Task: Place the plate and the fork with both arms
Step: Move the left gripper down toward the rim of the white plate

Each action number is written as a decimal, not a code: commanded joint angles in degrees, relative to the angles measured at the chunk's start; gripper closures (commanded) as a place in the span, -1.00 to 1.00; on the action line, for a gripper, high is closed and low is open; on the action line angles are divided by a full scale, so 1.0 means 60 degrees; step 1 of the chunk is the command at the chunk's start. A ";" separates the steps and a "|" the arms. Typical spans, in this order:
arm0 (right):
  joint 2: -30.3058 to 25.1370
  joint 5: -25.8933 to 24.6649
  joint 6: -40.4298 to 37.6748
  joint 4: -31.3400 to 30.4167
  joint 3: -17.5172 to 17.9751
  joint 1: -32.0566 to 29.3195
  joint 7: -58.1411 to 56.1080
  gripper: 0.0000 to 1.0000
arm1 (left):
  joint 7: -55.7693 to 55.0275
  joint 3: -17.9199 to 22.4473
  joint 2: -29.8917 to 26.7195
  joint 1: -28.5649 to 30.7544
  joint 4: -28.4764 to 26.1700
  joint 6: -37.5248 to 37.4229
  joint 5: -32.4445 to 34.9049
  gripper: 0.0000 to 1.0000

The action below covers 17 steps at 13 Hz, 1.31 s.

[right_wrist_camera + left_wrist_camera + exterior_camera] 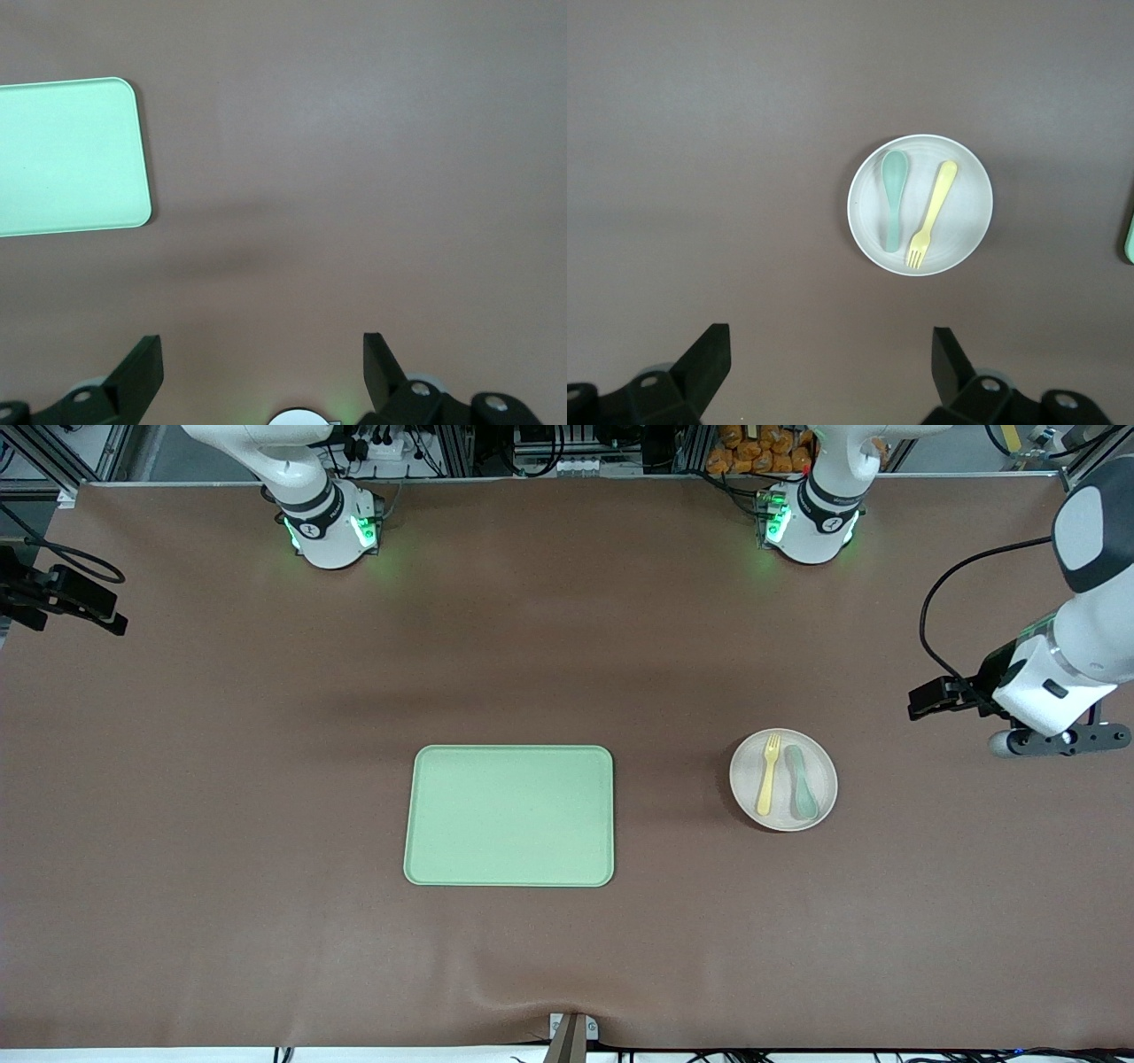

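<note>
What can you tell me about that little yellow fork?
The fork is small, pale yellow, plastic-looking, with short tines and a slim handle. It lies flat on the plate, beside a green spoon, its tines pointing toward the robots' bases. It is shorter than the plate is wide. Only the plate touches it.

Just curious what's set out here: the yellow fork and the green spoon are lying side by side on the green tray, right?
Not quite. The fork and spoon lie side by side on the round plate, as the front view shows. The tray holds nothing and sits apart, toward the right arm's end of the table.
</note>
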 commanded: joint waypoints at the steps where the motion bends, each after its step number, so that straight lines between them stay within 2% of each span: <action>1: -0.0166 0.0136 -0.0030 -0.0097 0.0009 -0.0087 -0.0124 -1.00 | 0.0212 -0.0031 0.0012 0.0053 -0.0449 0.0471 -0.0326 -1.00; 9: -0.0180 0.0136 -0.0015 -0.0126 0.0024 -0.0058 -0.0125 -1.00 | 0.0284 -0.0031 0.0290 0.0112 -0.1606 0.2009 -0.0751 -1.00; 12: -0.0180 0.0136 -0.0015 -0.0126 0.0024 -0.0073 -0.0125 -1.00 | 0.0329 -0.0031 0.0553 0.0097 -0.2162 0.2973 -0.1056 -1.00; 17: -0.0166 0.0136 -0.0015 -0.0111 0.0024 -0.0073 -0.0125 -1.00 | 0.0694 -0.0031 0.1344 0.0243 -0.2266 0.3431 -0.1191 -1.00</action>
